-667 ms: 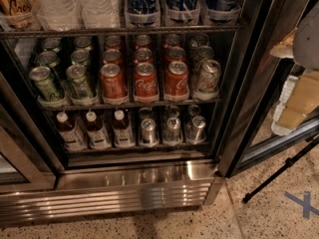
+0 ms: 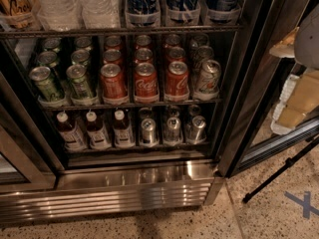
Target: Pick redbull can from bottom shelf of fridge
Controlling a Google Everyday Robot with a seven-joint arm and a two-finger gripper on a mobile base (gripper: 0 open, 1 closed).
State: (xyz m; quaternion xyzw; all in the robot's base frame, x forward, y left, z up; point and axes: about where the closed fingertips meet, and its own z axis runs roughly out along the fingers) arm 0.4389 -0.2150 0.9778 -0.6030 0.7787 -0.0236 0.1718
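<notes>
a: three slim silver cans front the bottom shelf of the fridge (image 2: 124, 193). i take the middle one as the redbull can (image 2: 172, 129). anything moved since the last look?
b: next to nothing. shelves, cans and view sit as they did a moment ago. the pale shape at the right edge, which i read as the gripper (image 2: 299, 102), is in the same spot, well apart from the shelf.
a: so the reach has not begun, by my reading. its state?
b: it is fully open.
a: surroundings?
b: brown bottles (image 2: 96, 129) with white caps just left of the silver cans, same shelf. red cola cans (image 2: 145, 81) on the rack above, green cans (image 2: 47, 82) beside them.
a: obstacles?
b: the upper rack leaves a low gap over the can, so likely a level approach. silver neighbours stand close on both sides. the open door (image 2: 249, 83) stands behind the gripper. a black tripod leg (image 2: 279, 176) crosses the floor at right.
</notes>
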